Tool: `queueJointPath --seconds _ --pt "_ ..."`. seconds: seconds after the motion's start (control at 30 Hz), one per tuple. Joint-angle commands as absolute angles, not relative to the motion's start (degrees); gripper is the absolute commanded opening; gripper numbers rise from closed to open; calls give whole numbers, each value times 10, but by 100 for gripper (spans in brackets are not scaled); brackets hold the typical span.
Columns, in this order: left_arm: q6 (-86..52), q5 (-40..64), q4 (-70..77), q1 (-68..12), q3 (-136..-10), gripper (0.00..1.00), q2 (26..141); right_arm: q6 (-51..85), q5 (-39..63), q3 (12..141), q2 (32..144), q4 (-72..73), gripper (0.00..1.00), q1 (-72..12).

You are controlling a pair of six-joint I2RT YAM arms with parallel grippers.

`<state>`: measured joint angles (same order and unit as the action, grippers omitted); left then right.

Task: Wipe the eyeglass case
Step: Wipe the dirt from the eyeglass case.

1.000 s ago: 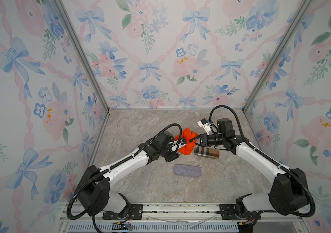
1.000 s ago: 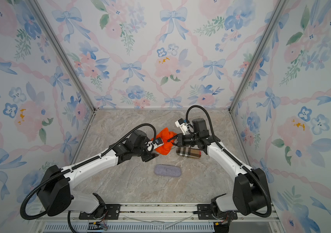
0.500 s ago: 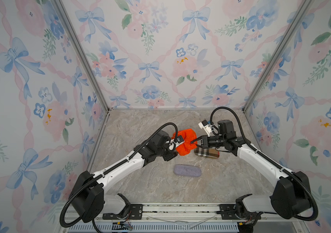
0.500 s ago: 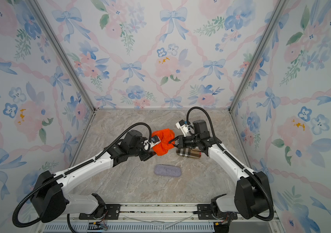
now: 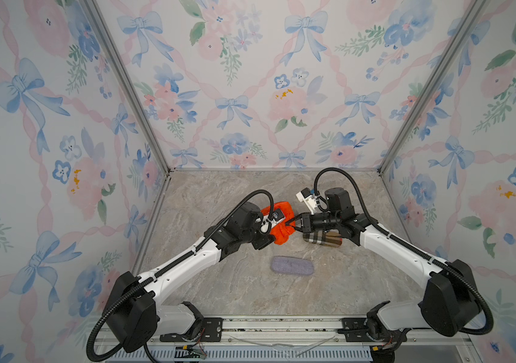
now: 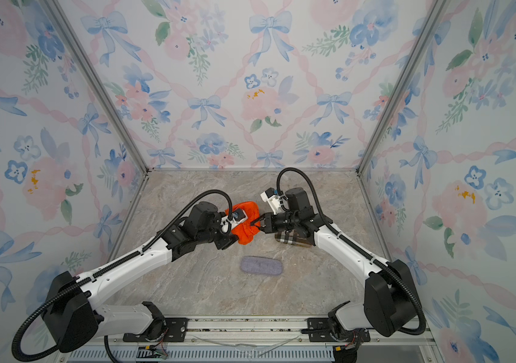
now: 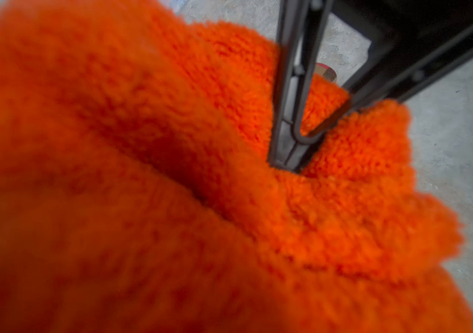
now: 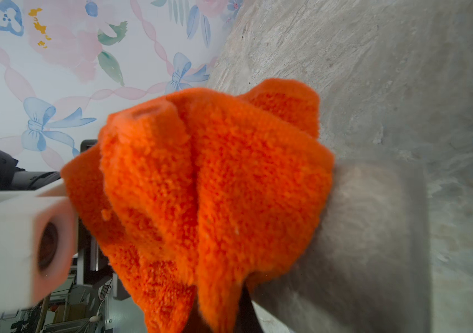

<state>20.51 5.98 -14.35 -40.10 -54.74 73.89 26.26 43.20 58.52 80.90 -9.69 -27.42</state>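
Observation:
An orange fluffy cloth [image 5: 282, 227] [image 6: 245, 226] hangs bunched above the table between my two grippers. My right gripper [image 5: 289, 222] [image 6: 253, 224] is shut on its right side; the left wrist view shows those dark fingertips [image 7: 287, 157] pinching the pile [image 7: 200, 178]. My left gripper [image 5: 270, 232] is buried in the cloth's left side, its jaws hidden, and the cloth is drawn up to it. A plaid eyeglass case [image 5: 322, 241] [image 6: 291, 240] lies under my right wrist. A grey-lilac eyeglass case [image 5: 292, 266] [image 6: 260, 265] lies nearer the front, apart from both grippers.
Floral walls close the marble table [image 5: 219, 195] on three sides. The right wrist view shows the cloth [image 8: 215, 178] with the left arm's white wrist camera [image 8: 28, 245] beside it. A rail [image 5: 282, 327] runs along the front edge.
My left arm has drawn back to the left. The orange cloth is still bunched between the two grippers. The right gripper has moved a little to the left.

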Motion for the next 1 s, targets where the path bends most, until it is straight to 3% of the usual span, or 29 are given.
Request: queueJointPath --seconds 0.0,0.17,0.33,0.47,0.6,0.7,0.97 --pt "201 106 -46 -410 -559 33 693 225 394 597 805 -169 0 -212" --pt "201 100 -47 -410 -550 31 681 184 384 609 741 -257 0 -109" --pt "223 66 -53 -416 -543 30 683 207 385 632 676 -270 0 -75" --pt "309 -107 -32 -486 -525 27 692 237 391 672 652 -269 0 -71" --pt "473 -294 90 -570 -464 27 710 295 421 722 651 -238 0 -73" --pt "566 -370 196 -604 -425 26 729 337 445 753 663 -215 0 -86" --pt "616 -393 273 -637 -400 26 724 383 415 700 691 -162 0 -208"
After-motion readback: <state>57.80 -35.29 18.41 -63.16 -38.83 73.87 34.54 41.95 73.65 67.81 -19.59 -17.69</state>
